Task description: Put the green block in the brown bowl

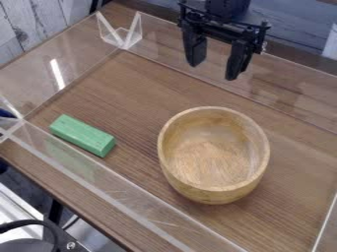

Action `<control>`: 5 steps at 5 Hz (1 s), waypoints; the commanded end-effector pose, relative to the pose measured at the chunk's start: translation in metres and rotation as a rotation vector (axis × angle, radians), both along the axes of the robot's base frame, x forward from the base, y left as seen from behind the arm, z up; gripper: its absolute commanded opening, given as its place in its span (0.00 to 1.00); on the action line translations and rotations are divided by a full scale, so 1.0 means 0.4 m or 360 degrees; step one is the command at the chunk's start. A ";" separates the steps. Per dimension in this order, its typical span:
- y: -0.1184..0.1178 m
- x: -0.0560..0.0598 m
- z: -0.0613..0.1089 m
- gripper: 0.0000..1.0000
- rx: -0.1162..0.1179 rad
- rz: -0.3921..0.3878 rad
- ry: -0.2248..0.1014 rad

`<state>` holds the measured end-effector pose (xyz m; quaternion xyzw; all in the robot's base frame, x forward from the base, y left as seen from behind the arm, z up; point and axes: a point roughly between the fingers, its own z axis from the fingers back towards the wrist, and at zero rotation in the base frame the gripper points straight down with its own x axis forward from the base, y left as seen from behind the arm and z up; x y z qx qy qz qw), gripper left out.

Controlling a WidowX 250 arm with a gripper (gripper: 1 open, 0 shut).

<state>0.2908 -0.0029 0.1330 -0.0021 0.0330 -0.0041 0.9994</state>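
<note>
The green block (83, 136) lies flat on the wooden table at the lower left, angled along the near wall. To its right sits the brown bowl (214, 154), round, light wood, with nothing in it. My gripper (218, 58) hangs at the top centre, above and behind the bowl, pointing down. Its two black fingers stand apart and hold nothing. It is far from the block.
Clear acrylic walls (79, 167) fence the table on the near and left sides. A clear plastic bracket (118, 30) stands at the back left corner. Bare wood table (145, 89) lies between block, bowl and gripper.
</note>
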 end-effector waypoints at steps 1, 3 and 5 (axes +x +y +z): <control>0.005 -0.008 -0.020 1.00 0.0005 -0.0022 0.0039; 0.085 -0.098 -0.024 1.00 -0.0011 -0.0468 0.0016; 0.230 -0.168 -0.018 1.00 -0.0005 -0.0903 -0.0041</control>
